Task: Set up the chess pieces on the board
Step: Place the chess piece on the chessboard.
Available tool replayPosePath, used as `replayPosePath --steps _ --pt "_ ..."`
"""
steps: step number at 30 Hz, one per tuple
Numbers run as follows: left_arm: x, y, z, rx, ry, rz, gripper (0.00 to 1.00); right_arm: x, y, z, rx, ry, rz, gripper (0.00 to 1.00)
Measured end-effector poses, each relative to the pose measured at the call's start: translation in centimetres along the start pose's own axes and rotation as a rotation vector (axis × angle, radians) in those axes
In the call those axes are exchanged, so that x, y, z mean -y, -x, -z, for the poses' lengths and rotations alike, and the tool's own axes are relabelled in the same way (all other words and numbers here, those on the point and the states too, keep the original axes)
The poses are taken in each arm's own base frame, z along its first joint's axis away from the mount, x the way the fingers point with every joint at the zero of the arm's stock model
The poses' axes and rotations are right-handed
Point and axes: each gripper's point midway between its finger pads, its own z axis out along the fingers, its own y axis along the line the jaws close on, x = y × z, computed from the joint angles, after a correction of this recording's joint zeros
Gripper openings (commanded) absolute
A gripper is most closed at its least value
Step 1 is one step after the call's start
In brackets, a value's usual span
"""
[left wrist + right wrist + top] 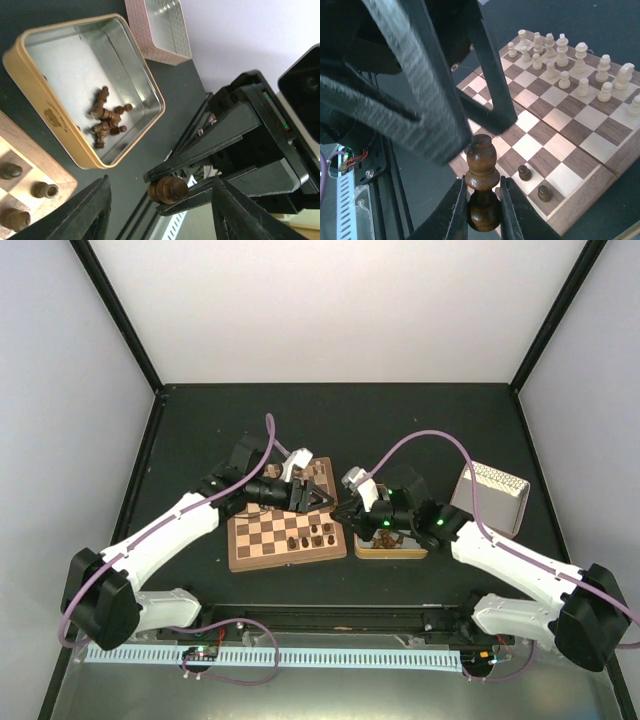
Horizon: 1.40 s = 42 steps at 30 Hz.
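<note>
Right, status: the right tool [484,220] is clamped narrow on the base of one small dark brown wooden chess piece [481,165]. It holds the piece in the air, over the tin-side edge of the square wooden checkered board [560,120]. The left tool [161,182] has its jaws apart, one finger on each side of that piece. There are gaps on both sides, so it is not gripping. In the right wrist view, two more dark brown pieces [525,172] stand on the board's near rows. Pale cream chessmen [565,60] fill the two far rows. A heap of dark brown chessmen [107,120] lies in the open gold-rimmed metal tin [30,75], just beside the board on the black worktop [200,430].
</note>
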Motion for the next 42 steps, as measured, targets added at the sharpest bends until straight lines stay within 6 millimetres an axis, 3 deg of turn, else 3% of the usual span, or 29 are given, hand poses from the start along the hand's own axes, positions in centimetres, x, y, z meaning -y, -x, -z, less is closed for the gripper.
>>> replayPosePath --steps 12,19,25,28,33,37,42 --pt "0.4 -1.9 -0.9 -0.105 -0.039 0.011 0.21 -0.8 -0.5 -0.9 -0.058 0.034 0.046 0.14" --pt "-0.2 -2.2 -1.0 -0.113 0.0 0.012 0.09 -0.9 -0.9 -0.8 -0.077 0.036 0.05 0.15" --pt "-0.6 -2.2 -1.1 -0.105 0.035 0.002 0.08 -0.7 -0.9 -0.8 -0.086 0.017 0.023 0.42" --pt "-1.8 -1.9 -0.8 -0.074 0.114 0.007 0.08 -0.6 -0.6 -0.6 -0.077 -0.001 -0.009 0.58" --pt "-3.7 -0.8 1.6 0.047 0.308 0.012 0.07 -0.2 -1.1 0.7 -0.032 -0.047 -0.084 0.66" --pt "-5.4 -0.2 4.7 0.192 0.465 0.027 0.07 0.4 -0.9 3.1 0.049 -0.116 -0.149 0.67" --pt "-10.4 -2.1 8.0 0.292 0.724 0.129 0.06 1.4 0.1 6.1 0.151 -0.221 -0.241 0.67"
